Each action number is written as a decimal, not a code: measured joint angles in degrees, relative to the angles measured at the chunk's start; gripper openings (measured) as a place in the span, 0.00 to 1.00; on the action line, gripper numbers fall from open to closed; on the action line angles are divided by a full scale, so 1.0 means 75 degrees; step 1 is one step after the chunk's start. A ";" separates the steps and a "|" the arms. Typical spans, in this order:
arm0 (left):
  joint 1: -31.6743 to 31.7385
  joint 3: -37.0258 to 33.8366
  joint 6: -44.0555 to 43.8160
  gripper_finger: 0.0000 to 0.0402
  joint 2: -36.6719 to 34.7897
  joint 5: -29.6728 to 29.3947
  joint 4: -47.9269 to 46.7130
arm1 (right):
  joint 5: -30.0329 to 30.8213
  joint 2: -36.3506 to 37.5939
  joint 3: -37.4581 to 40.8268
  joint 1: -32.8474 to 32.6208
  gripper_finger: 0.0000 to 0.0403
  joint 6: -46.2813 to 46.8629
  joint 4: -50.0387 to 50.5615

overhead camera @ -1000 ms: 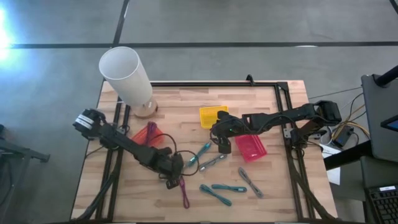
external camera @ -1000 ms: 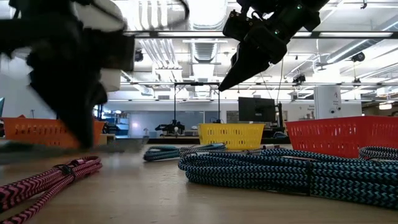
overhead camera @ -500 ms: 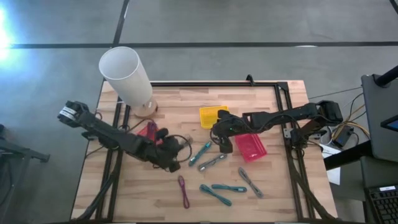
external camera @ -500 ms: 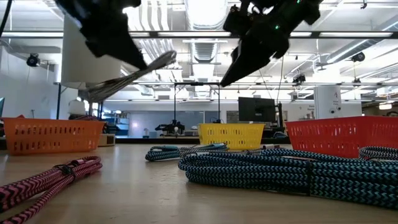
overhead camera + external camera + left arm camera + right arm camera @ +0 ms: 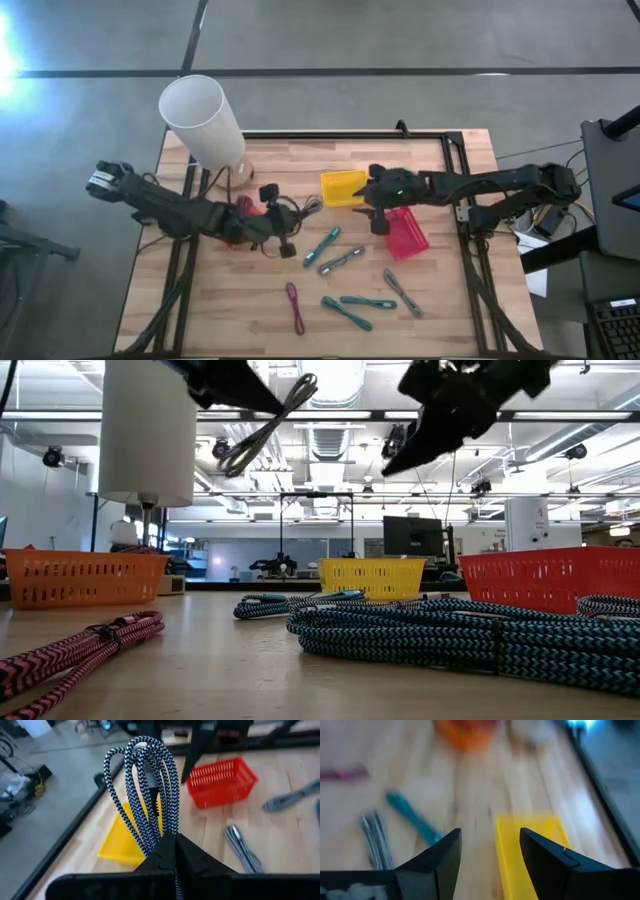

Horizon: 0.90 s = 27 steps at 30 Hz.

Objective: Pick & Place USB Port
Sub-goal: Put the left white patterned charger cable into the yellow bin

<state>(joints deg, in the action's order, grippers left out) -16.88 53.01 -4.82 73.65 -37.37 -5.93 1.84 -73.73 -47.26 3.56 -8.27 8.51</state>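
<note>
My left gripper [image 5: 280, 222] [image 5: 175, 839] is shut on a coiled black-and-white braided cable [image 5: 300, 209] [image 5: 262, 426] and carries it above the table, between the orange basket [image 5: 238, 213] and the yellow basket [image 5: 342, 187]. My right gripper [image 5: 370, 203] [image 5: 487, 854] hovers open and empty in the air by the yellow basket [image 5: 530, 847], next to the red basket [image 5: 404, 236]. Several other bundled cables lie flat on the wood: teal [image 5: 322, 245], grey [image 5: 342, 261] and pink [image 5: 296, 306]. My left gripper pinches the cable bundle between its two fingers at one end of the coil [image 5: 162, 827]. The loops [image 5: 145, 780] stick out past the fingertips, toward the yellow basket. The cable is lifted clear of the table, and in the low view its loops droop below the gripper.
A tall white cylinder on a round wooden base [image 5: 205, 118] stands at the table's far left. More teal [image 5: 346, 312] and grey [image 5: 402, 292] cables lie toward the near edge. A black frame rail [image 5: 340, 134] runs along the far edge.
My left gripper, shut on the black-and-white cable, rose from the table near the pink cable and moved toward the far edge and the yellow basket, lifting the cable clear. My right gripper rose and shifted a little toward the table's right and far edge.
</note>
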 joint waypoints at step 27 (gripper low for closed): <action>0.2087 -0.0729 0.2088 0.00 0.1842 0.3713 0.6433 | -0.1969 -0.1084 0.0431 0.0785 0.49 0.0736 -0.4241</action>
<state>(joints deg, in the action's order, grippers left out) -1.22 47.55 10.84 87.46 -9.52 42.32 -12.92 -81.86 -44.02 9.45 -2.74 -23.30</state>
